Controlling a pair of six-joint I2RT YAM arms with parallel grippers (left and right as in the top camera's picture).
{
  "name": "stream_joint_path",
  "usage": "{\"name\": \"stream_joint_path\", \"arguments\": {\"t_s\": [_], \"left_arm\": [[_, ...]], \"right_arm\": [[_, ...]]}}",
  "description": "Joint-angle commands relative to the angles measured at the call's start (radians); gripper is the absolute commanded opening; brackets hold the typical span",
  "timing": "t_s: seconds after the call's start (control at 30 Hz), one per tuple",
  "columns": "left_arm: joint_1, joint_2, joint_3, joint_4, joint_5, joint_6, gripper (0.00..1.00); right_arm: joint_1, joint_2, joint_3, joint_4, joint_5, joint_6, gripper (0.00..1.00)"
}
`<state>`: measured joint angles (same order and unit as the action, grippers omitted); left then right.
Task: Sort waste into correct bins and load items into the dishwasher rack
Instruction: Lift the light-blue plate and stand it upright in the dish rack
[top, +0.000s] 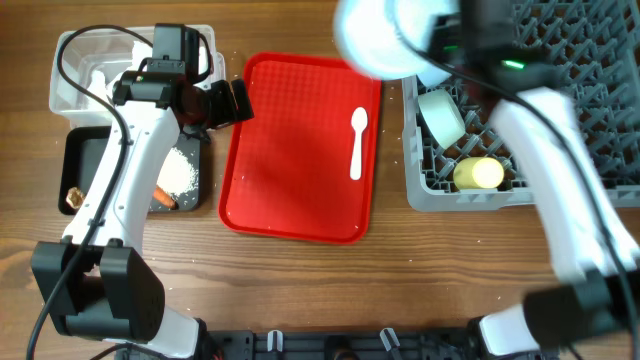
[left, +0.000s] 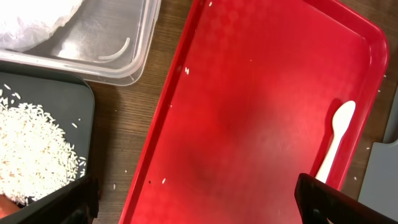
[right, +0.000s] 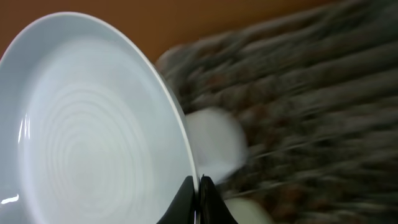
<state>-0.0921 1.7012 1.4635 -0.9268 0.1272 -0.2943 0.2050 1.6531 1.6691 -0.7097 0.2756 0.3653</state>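
My right gripper (right: 198, 186) is shut on the rim of the light blue plate (right: 87, 130) and holds it in the air, blurred, over the grey dishwasher rack's (top: 425, 185) left edge (top: 375, 40). A light blue bowl (top: 442, 115) and the yellow cup (top: 478, 174) lie in the rack. The white spoon (top: 357, 143) lies on the red tray (top: 290, 190), also in the left wrist view (left: 336, 134). My left gripper (left: 199, 199) is open and empty over the red tray's left part. Rice (top: 180, 172) and the carrot (top: 163, 199) lie in the black tray (top: 85, 150).
The clear tub (top: 75, 90) stands at the back left with white paper in it (left: 31, 18). A brown lump (top: 72, 197) sits at the black tray's left end. A few rice grains (left: 164, 181) lie on the red tray.
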Motion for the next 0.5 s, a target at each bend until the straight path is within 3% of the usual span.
{"name": "stream_joint_path", "arguments": {"t_s": [0.0,0.2,0.3,0.47], "left_arm": [[-0.001,-0.012,0.008,0.001,-0.006,-0.005,1.0],[-0.001,-0.012,0.008,0.001,-0.006,-0.005,1.0],[-0.001,-0.012,0.008,0.001,-0.006,-0.005,1.0],[-0.001,-0.012,0.008,0.002,-0.006,-0.005,1.0]], "right_arm": [[-0.093,-0.124,0.007,-0.039,0.306,-0.147,0.04],[-0.148,-0.125,0.006,-0.08,0.399,-0.597,0.04],[-0.148,-0.064,0.006,-0.07,0.534,-0.7,0.04],[-0.148,0.099,0.006,0.07,0.541,-0.839,0.04]]}}
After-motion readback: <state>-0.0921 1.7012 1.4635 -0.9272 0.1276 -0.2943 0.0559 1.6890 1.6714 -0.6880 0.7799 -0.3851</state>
